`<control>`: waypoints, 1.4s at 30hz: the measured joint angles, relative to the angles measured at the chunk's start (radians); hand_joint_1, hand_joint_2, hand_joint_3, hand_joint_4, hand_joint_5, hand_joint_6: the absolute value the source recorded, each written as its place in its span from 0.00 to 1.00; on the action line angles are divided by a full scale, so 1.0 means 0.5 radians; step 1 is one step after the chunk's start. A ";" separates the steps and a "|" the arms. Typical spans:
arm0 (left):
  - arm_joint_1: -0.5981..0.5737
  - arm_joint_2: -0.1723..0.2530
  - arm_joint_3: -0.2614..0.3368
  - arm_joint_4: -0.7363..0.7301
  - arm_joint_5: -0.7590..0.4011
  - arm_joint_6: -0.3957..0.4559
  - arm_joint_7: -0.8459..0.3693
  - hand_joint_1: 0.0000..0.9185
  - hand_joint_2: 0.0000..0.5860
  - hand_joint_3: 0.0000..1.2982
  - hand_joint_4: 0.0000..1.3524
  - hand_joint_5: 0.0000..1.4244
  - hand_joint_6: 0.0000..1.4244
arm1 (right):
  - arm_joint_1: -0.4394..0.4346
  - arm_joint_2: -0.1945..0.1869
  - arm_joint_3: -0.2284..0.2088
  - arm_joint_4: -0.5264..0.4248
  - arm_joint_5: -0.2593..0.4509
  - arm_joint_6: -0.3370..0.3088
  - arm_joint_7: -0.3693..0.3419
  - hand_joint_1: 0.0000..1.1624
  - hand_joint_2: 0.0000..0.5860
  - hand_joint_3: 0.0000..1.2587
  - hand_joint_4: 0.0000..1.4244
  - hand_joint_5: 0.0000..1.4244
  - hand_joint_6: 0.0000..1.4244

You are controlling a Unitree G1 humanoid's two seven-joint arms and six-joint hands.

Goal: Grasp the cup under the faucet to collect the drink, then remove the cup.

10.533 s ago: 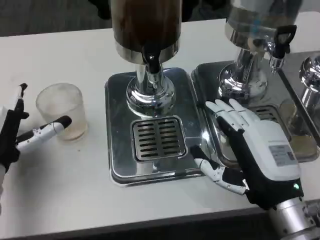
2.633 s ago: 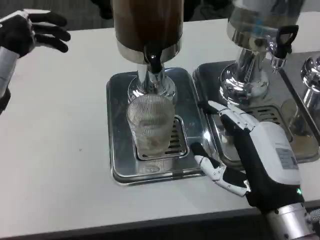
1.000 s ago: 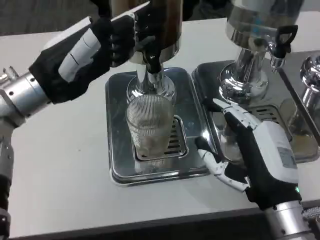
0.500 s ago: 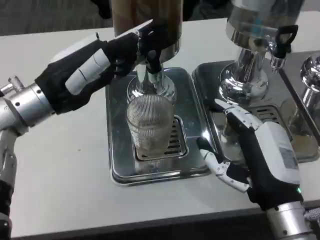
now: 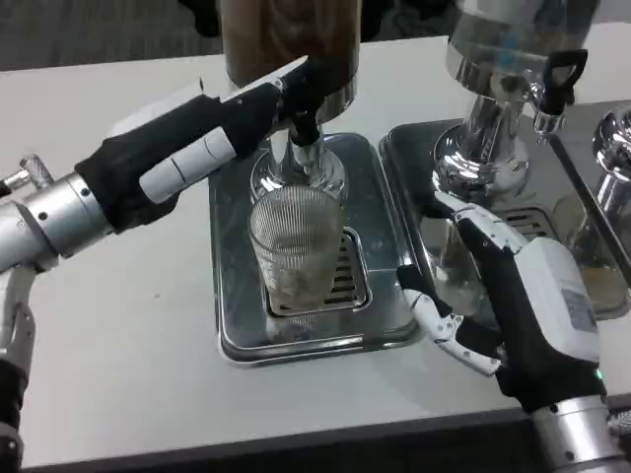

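A clear ribbed cup [image 5: 296,246] stands upright on the drain grille [image 5: 347,281] of the middle steel tray [image 5: 229,296], right under the black faucet [image 5: 302,123] of the dark-drink dispenser [image 5: 288,44]. My left hand [image 5: 232,118] reaches across from the left, and its fingers are at the faucet lever; whether they grip it is hidden. My right hand [image 5: 498,296] lies open over the tray to the right, fingers spread, a short gap from the cup.
A second dispenser [image 5: 508,59] with a black-handled tap [image 5: 562,74] stands on its own tray [image 5: 434,177] at the right, behind my right hand. Bare white table [image 5: 108,335] lies left of and in front of the trays.
My left arm has swung in from the far left and stretched up toward the faucet. My right hand has slid slightly right and nearer to me. The cup has moved from the table at the left onto the drain grille.
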 measured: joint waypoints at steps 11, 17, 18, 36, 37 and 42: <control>0.000 0.018 -0.044 0.033 0.057 -0.172 0.057 0.00 0.17 0.02 0.00 0.00 0.00 | 0.004 -0.003 -0.013 0.000 0.001 -0.001 0.000 0.44 0.69 0.20 0.19 0.14 0.15; 0.000 0.018 -0.048 0.064 0.053 -0.210 0.060 0.00 0.17 0.01 0.00 0.00 0.00 | 0.007 -0.004 -0.017 -0.009 0.001 -0.001 0.001 0.44 0.70 0.20 0.19 0.14 0.15; 0.000 0.018 -0.048 0.071 0.052 -0.218 0.059 0.00 0.17 0.01 0.00 0.00 0.00 | 0.007 -0.005 -0.018 -0.011 0.001 -0.001 0.001 0.44 0.70 0.20 0.19 0.14 0.15; 0.000 0.051 -0.142 0.098 0.141 -0.443 0.133 0.00 0.17 0.01 0.00 0.00 0.00 | 0.013 -0.011 -0.025 -0.019 0.003 -0.001 0.039 0.43 0.70 0.20 0.19 0.14 0.15; 0.000 0.056 -0.150 0.099 0.144 -0.456 0.141 0.00 0.17 0.01 0.00 0.00 0.00 | 0.013 -0.011 -0.025 -0.019 0.004 -0.001 0.041 0.43 0.70 0.20 0.19 0.14 0.15; 0.000 0.080 -0.201 0.108 0.190 -0.529 0.205 0.00 0.16 0.01 0.00 0.00 0.00 | 0.013 -0.011 -0.026 -0.021 0.007 -0.001 0.044 0.43 0.70 0.20 0.19 0.14 0.15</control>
